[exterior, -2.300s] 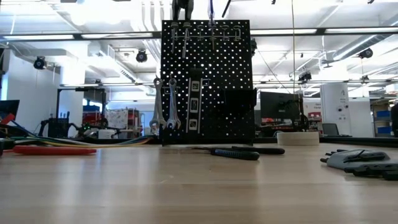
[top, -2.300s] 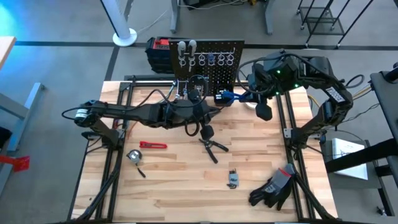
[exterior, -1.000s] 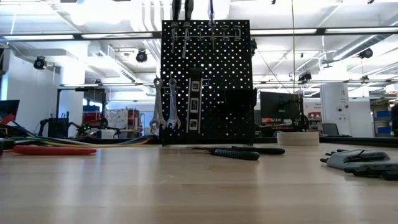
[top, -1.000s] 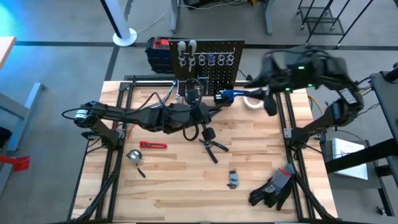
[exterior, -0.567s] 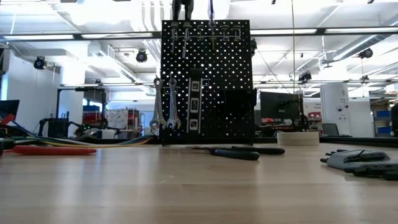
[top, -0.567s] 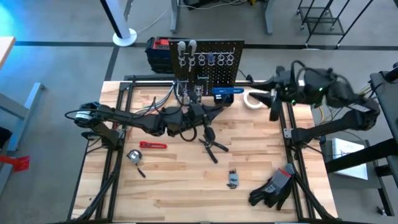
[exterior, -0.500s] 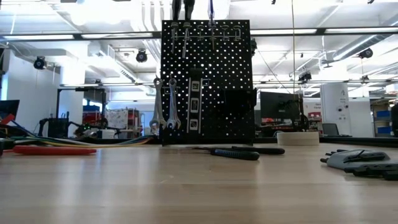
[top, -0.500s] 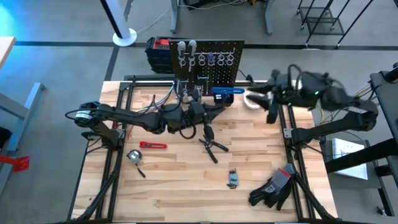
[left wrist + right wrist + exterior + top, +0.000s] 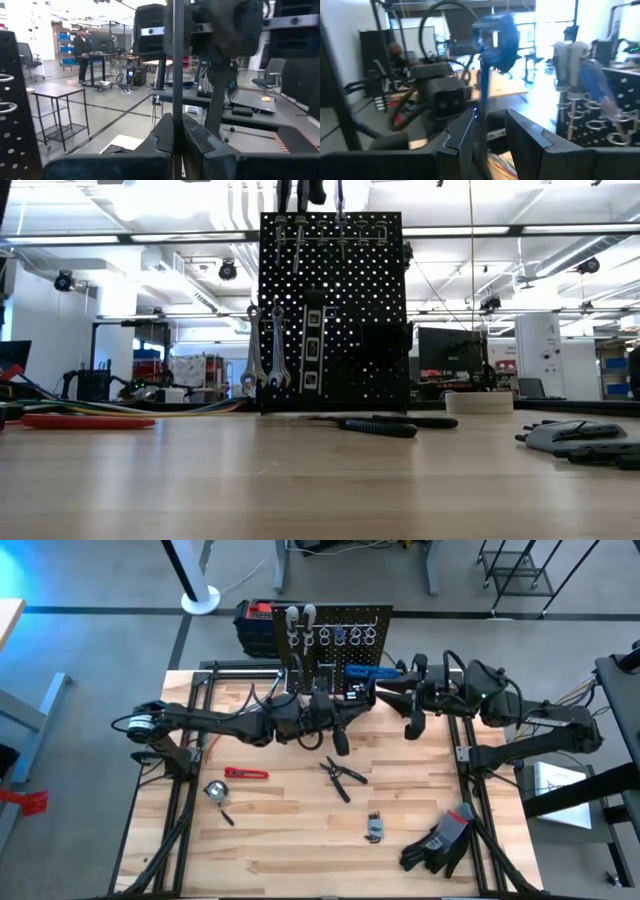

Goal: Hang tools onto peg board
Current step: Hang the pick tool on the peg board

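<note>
The peg board (image 9: pixel 335 640) (image 9: pixel 333 310) stands upright at the table's far edge, with two wrenches (image 9: pixel 265 350) hanging on its face and tools in its top ring hooks. My left gripper (image 9: pixel 336 712) (image 9: pixel 177 132) is in front of the board, shut on a thin metal shaft whose blue handle is up by the peg board. My right gripper (image 9: pixel 388 683) (image 9: pixel 487 132) is beside the board's right end, part open around the same blue-handled screwdriver (image 9: pixel 360 670). Black pliers (image 9: pixel 340 775) and a red-handled tool (image 9: pixel 246 773) lie flat on the table. My left gripper pinches the thin metal shaft (image 9: pixel 177 107) between its two fingers, which point about level and lie across it. The tool is lifted clear of the table, with its blue handle on the far side. My right gripper has the screwdriver's thin shaft (image 9: pixel 480 117) between its two fingers, coming level from the table's right and lying across the shaft. The blue handle (image 9: pixel 496 30) stands beyond the fingers, and the tool is lifted clear of the table.
A white tape roll (image 9: pixel 478 402) sits right of the board. Black gloves (image 9: pixel 440 840) lie at the near right. A tape measure (image 9: pixel 213 790) and a small tool (image 9: pixel 373 827) lie on the near half. A red-and-black box (image 9: pixel 255 618) stands behind the board's left end.
My right gripper has barely moved from its place, tipping to level, and has partly opened around the blue-handled screwdriver beside the board. My left gripper has moved a little toward the board and rolled, so the blue handle has swung closer to the board.
</note>
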Tool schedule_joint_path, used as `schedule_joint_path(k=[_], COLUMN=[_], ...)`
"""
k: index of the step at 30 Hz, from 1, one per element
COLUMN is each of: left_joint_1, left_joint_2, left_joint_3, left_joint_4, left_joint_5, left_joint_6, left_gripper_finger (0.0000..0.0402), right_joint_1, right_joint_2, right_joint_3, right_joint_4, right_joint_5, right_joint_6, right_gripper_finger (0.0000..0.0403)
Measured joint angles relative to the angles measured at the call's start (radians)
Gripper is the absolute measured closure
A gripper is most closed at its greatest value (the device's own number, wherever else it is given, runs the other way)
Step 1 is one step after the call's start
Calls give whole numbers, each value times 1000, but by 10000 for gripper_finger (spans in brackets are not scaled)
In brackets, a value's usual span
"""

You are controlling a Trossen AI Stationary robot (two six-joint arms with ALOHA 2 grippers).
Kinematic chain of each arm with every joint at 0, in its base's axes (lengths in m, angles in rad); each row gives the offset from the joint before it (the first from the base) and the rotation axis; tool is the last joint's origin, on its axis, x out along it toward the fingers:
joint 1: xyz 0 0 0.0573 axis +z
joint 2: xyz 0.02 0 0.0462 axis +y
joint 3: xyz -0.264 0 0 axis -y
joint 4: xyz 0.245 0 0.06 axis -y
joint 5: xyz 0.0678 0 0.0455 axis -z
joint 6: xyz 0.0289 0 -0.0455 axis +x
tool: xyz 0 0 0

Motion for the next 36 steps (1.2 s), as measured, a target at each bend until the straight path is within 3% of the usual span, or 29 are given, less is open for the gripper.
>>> schedule_joint_path(k=[8, 13, 16, 21, 28, 33, 36], left_joint_1=[17, 22, 24, 29, 46, 49, 49], left_joint_2=[-1, -1, -1, -1, -5, -8, -8], left_joint_3=[0, 0, 0, 0, 0, 0, 0], left_joint_4=[0, 0, 0, -2, -35, -222, -348], left_joint_5=[-1, -1, -1, -1, -15, -192, -244], left_joint_6=[-4, -8, -7, 1, 0, -79, -129], left_gripper_finger=[401, 401, 402, 401, 374, 336, 324], right_joint_1=[-70, -95, -107, -112, -130, -215, -286], right_joint_2=[89, 129, 130, 124, 124, 124, 134], right_joint_3=[66, 101, 104, 104, 105, 158, 206], right_joint_4=[6, 3, 6, -2, -6, -5, -15], right_joint_5=[-142, -143, -142, -141, -111, -90, -141], right_joint_6=[12, 46, 56, 11, -63, -132, -143], right_gripper_finger=[265, 255, 285, 385, 398, 400, 401])
